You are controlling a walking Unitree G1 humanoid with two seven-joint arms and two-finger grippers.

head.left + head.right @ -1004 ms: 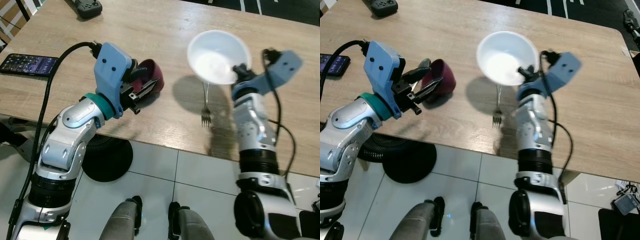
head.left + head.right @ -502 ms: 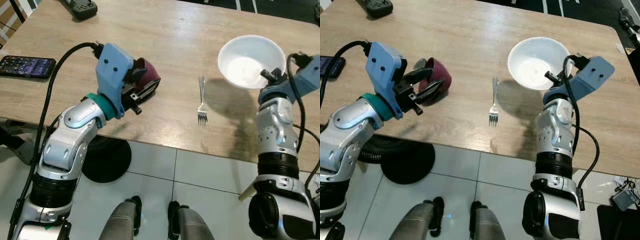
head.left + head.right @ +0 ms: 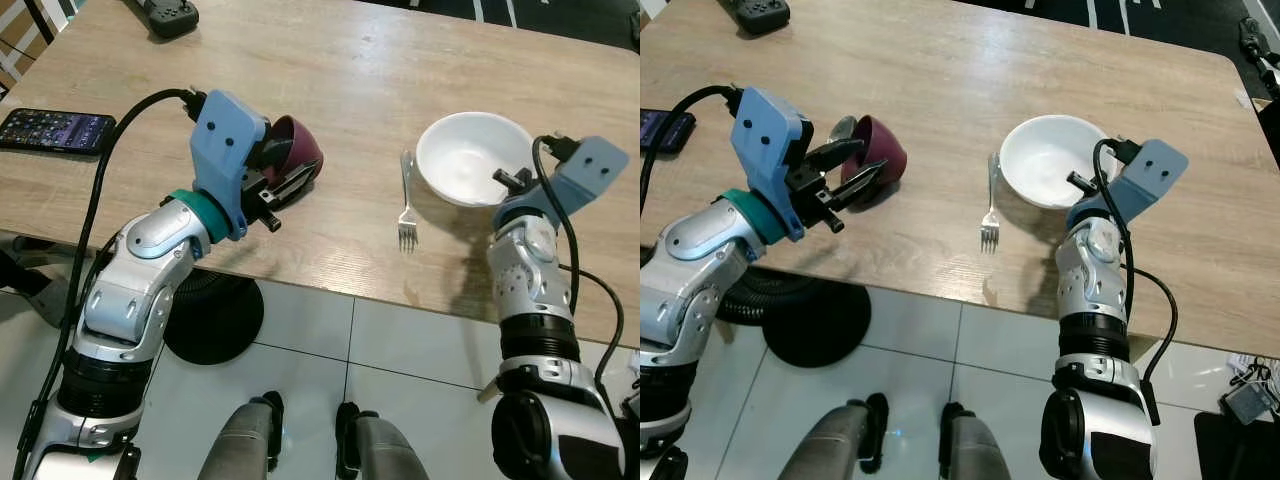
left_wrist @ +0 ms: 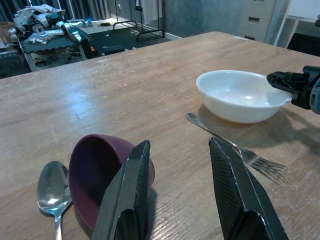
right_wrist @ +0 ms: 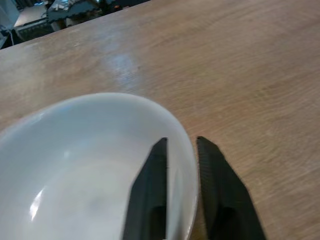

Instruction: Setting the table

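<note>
A white bowl [image 3: 465, 168] sits low on the wooden table [image 3: 330, 70], just right of a fork [image 3: 405, 205]. My right gripper [image 5: 182, 190] is shut on the bowl's near rim, one finger inside and one outside. A maroon bowl [image 3: 883, 160] lies tilted at the table's front left, with a spoon [image 4: 52, 182] beside it. My left gripper [image 4: 185, 195] hovers open at the maroon bowl, one finger [image 4: 127, 200] in front of its rim and bare table between the fingers.
A phone [image 3: 55, 130] lies at the table's left edge and a black device [image 3: 170, 15] at the far left corner. A black round stand [image 3: 215, 320] is on the tiled floor under the table's front edge.
My right gripper has carried the white bowl from above the fork over to the right, then lowered it to the table beside the fork. The left arm has barely moved.
</note>
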